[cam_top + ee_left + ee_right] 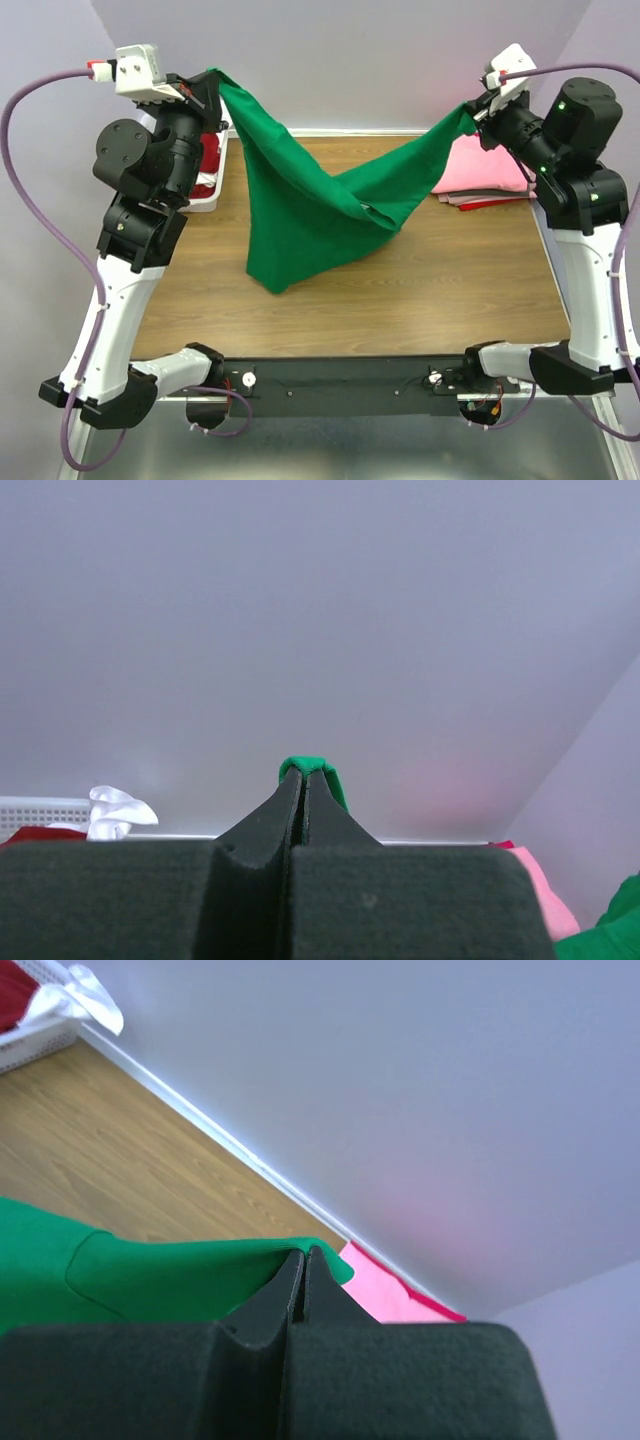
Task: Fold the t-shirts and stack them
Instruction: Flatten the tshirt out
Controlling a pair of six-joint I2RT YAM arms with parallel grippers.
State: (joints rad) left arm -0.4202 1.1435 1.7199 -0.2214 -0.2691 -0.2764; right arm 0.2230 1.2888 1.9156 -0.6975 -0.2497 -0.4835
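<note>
Overhead, green t-shirt (310, 215) strung in mid-air between two raised grippers. Sags deeply in the middle and drops to a low point over the wooden table (450, 290); contact with the wood impossible to judge. Left gripper (213, 82) at upper left, pinched tight on one top corner of the fabric. Right gripper (473, 110) at upper right, pinched tight on the opposite corner. Tips of both mostly buried in cloth from this height.

Closer in, from the left wrist: black fingers (265, 825) pressed together, only a small green tuft poking out above the tips, rest of the garment out of frame apart from a sliver at the bottom right corner. From the right wrist: same tight pinch on a green hem, cloth spreading away to the left and cut off by the frame edge.

Beyond the right arm (585, 190), pile of folded pink t-shirts (485, 165) at the table's far right, partly hidden. Behind the left arm (145, 170), white basket (205, 200) largely blocked, holding dark red cloth (210, 152) and white cloth (120, 810); shape of either unreadable.
</note>
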